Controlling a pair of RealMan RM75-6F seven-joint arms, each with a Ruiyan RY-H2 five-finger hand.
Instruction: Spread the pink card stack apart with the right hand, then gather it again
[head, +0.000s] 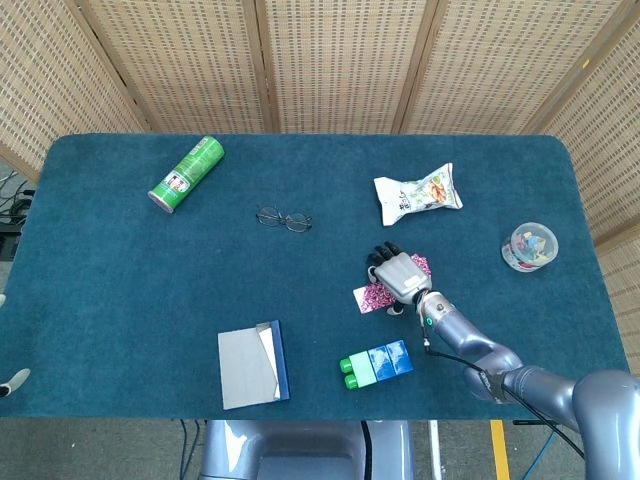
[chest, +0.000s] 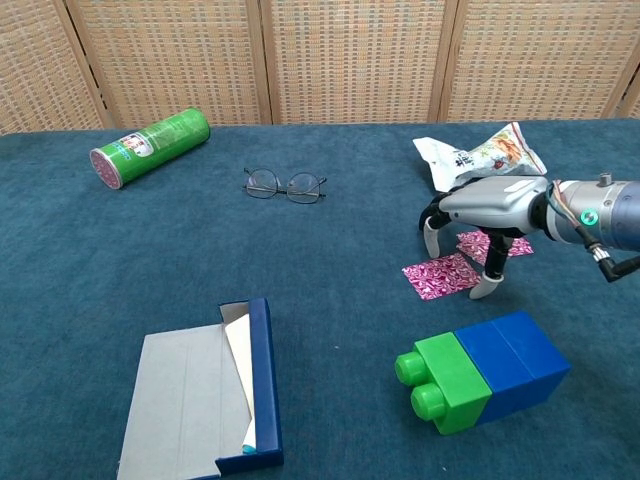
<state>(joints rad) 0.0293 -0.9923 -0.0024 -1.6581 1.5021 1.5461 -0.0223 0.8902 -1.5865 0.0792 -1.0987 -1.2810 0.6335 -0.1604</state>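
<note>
The pink patterned cards (chest: 441, 275) lie spread on the blue cloth, one piece to the left and another (chest: 492, 243) behind my right hand. In the head view the pink cards (head: 372, 296) peek out from under the hand on both sides. My right hand (chest: 487, 213) (head: 399, 273) arches over them palm down, with its fingertips (chest: 484, 289) down on the cloth around the cards. It holds nothing. My left hand shows only its fingertips, at the left edge of the head view.
A green and blue block (chest: 482, 371) lies just in front of the cards. A snack bag (chest: 480, 155) sits behind them, glasses (chest: 285, 184) and a green can (chest: 150, 147) further left. An open grey-blue box (chest: 200, 402) is at front left, a small tub (head: 529, 246) at far right.
</note>
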